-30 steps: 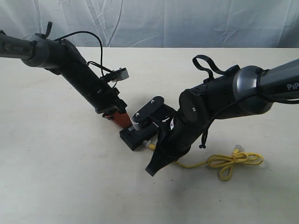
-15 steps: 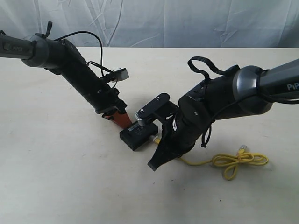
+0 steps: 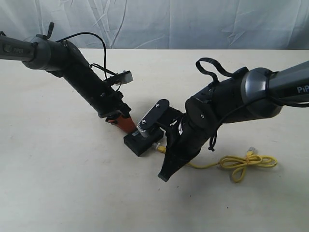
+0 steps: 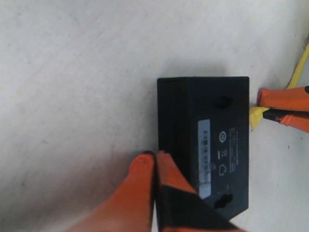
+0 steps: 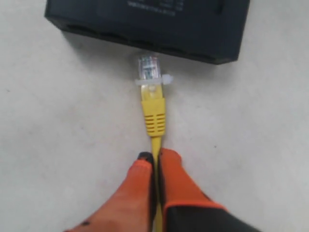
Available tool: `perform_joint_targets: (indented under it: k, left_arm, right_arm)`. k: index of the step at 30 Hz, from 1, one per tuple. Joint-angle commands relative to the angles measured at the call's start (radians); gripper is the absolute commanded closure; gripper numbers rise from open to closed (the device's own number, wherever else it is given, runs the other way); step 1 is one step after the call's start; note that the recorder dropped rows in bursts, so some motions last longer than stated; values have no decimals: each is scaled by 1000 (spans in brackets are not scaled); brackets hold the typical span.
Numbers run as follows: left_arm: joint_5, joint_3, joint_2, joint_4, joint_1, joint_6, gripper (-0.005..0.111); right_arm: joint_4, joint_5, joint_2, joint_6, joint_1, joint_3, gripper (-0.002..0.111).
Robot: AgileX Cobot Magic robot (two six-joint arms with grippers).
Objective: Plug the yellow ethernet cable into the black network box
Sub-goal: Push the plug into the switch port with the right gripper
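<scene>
Right gripper (image 5: 154, 157) is clamping the yellow ethernet cable (image 5: 153, 116), fingers pinched on the cord just behind the yellow boot, so the boot and the clear plug (image 5: 148, 67) are sticking out ahead of me. The plug's long axis is running nearly in line with my fingers and pointing straight at the port face of the black network box (image 5: 159, 24), with maybe a slight tilt to one side. The clear tip is sitting right at that face, but nearly the whole plug body is showing outside, so I'm judging it not seated; I can't tell whether the tip is in a port mouth or against the wall between two. Left gripper (image 4: 154, 157) is on the opposite long side of the box, fingers together with nothing between them and tips touching the box edge, which reads as a backstop. From that wrist view, the white label strip (image 4: 204, 159) is facing up and my orange fingers (image 4: 285, 99) are showing across the box on the far side. The rest of the cable is trailing away behind me to a loose loop (image 3: 246, 164) lying on the tabletop (image 3: 58, 169), well apart from the box. Right arm is the one doing the insertion: push along the plug axis towards the left gripper, correcting sideways first if the tip isn't on a port.
</scene>
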Motion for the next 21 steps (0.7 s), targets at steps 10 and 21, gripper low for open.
perform_joint_targets:
  k: [10, 21]
  left_arm:
    - [-8, 3, 16, 46, -5, 8, 107]
    - [-8, 3, 16, 46, -5, 8, 107]
  right_arm:
    - [35, -40, 1, -17, -2, 3, 109]
    - [95, -66, 1, -13, -2, 3, 109]
